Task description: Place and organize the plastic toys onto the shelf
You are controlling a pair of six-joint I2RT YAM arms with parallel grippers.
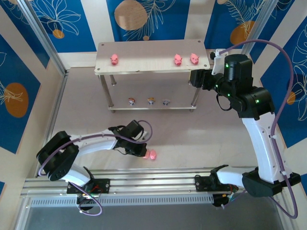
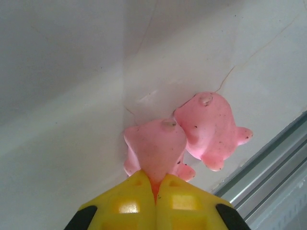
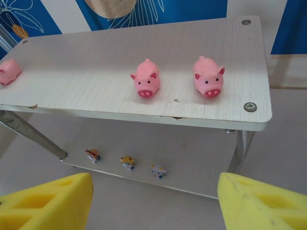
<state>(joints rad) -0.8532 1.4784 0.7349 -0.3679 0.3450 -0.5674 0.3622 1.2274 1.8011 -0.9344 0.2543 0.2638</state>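
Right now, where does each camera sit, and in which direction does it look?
Top external: above and behind the bases, looking down on the shelf; both arms show.
Left wrist: low, facing the table; left gripper shut on a pink pig.
Right wrist: faces the shelf from slightly above; open right gripper below.
Shared: top and right wrist show three shelf pigs.

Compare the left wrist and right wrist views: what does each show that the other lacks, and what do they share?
Left wrist: the left end effector shut on one pig, a second pig beside it, a metal rail. Right wrist: the open right end effector, the shelf, three pigs on top, three figurines below. Shared: yellow fingers, pigs, pale tabletop.
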